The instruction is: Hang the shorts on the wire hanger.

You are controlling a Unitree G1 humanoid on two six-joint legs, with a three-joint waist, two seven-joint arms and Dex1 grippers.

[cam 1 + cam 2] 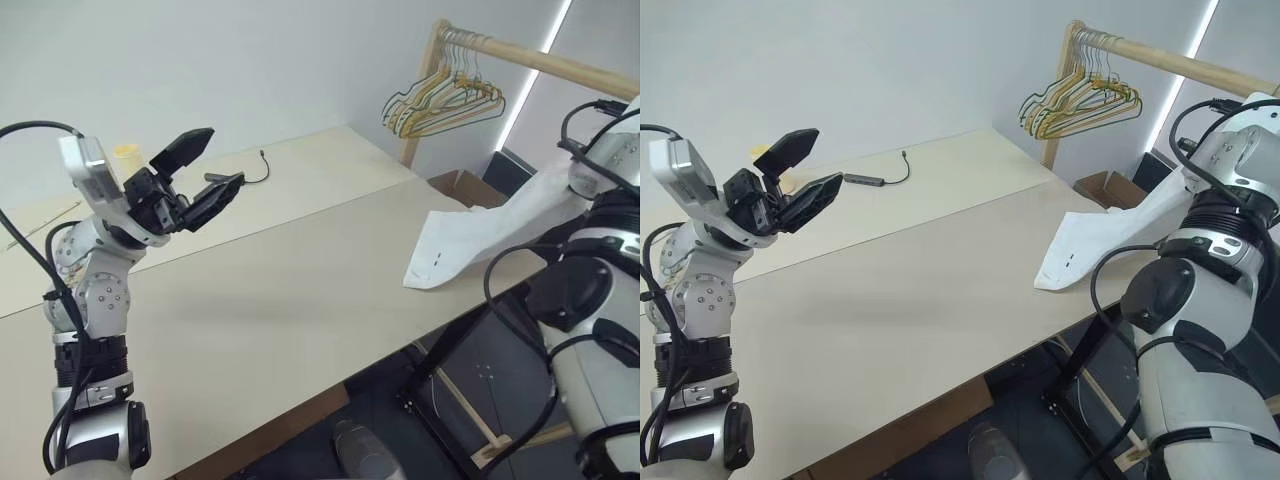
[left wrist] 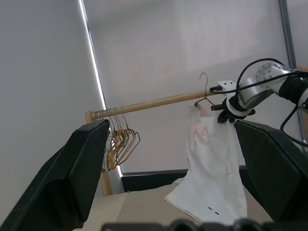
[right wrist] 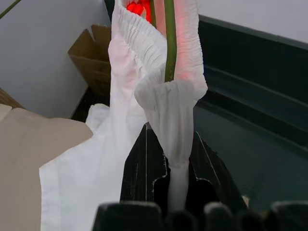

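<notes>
Across the beige table, far right, a wooden rail is carrying hangers; white shorts are dangling, right gripper pinching the waistband, left gripper gaping wide.

A bare test room or lab rather than a home: plain white walls, a wide pale table carrying little, a wooden clothes rail at two o'clock with a bunch of hangers, and an open cardboard box on the floor beneath it.

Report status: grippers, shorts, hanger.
Left gripper open, empty. Right gripper shut on white cloth shorts, thin wire hanger in waistband, near wooden rail. Nothing obstructing.
</notes>
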